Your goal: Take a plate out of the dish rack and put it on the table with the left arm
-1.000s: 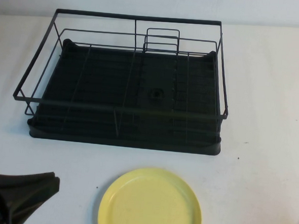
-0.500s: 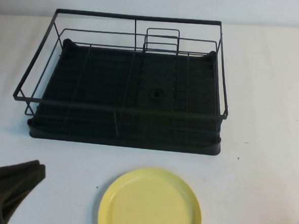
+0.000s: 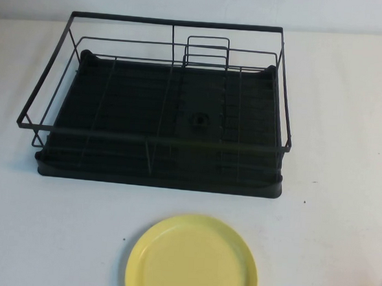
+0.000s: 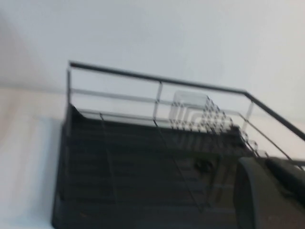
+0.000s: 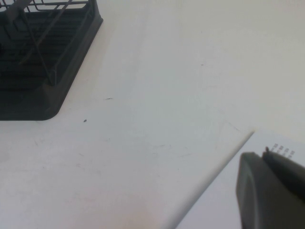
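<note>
Since the earlier frame, our left claw (image 4: 267,195) has withdrawn past the lower-left edge of the high view; it is shut, likewise our right claw (image 5: 271,191). Plate (image 3: 192,258) lies flat on table (image 3: 347,126), bottom centre, below dish rack (image 3: 161,102).

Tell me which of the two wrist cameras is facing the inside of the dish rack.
The left wrist camera: it looks across the dish rack past the left gripper. The right wrist view shows mostly table, one rack corner, and the right gripper.
</note>
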Robot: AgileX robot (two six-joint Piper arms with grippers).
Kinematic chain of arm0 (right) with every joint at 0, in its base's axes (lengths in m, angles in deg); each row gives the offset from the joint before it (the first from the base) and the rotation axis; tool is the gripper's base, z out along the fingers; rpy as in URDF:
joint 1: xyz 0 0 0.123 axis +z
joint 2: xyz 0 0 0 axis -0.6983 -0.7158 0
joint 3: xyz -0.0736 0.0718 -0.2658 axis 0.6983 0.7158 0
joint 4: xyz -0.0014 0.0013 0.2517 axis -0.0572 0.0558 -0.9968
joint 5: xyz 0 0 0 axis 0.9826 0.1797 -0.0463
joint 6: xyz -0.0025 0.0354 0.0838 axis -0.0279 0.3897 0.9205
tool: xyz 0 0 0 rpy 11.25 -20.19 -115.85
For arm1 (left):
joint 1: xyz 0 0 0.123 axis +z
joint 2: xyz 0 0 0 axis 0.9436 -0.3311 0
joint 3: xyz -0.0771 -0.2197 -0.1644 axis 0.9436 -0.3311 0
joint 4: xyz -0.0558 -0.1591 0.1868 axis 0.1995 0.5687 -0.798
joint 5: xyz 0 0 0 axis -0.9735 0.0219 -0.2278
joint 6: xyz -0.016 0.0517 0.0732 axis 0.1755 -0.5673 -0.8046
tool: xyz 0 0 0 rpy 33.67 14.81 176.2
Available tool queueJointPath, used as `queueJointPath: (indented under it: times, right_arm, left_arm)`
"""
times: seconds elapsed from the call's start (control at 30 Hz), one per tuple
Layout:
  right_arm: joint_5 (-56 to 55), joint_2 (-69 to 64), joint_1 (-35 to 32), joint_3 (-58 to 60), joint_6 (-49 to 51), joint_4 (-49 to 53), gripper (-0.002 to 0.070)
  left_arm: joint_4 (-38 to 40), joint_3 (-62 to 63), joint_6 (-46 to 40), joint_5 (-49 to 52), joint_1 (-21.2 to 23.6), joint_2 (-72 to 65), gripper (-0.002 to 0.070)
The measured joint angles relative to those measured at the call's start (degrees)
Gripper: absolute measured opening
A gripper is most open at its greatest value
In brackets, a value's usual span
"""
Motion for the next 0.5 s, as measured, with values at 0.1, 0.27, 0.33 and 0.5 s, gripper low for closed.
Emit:
queueJointPath:
  times: [0.1, 0.27, 0.33, 0.5]
  right_arm:
    - [0.0, 0.0, 0.0, 0.0, 0.0, 0.0, -0.002]
    - [0.0, 0.0, 0.0, 0.0, 0.0, 0.0, -0.002]
    - [0.0, 0.0, 0.0, 0.0, 0.0, 0.0, -0.002]
    - [0.0, 0.0, 0.0, 0.0, 0.0, 0.0, -0.002]
  left_arm:
    - [-1.9, -2.9, 0.9, -5.2, 0.0, 3.4, -0.0001]
    - [-26.9, -7.3, 21.8, -7.4, 0.0, 3.8, -0.0001]
    - [-39.9, -8.9, 37.6, -7.4, 0.0, 3.8, -0.0001]
    - [-57.5, -10.1, 54.4, -2.9, 0.0, 3.8, -0.0001]
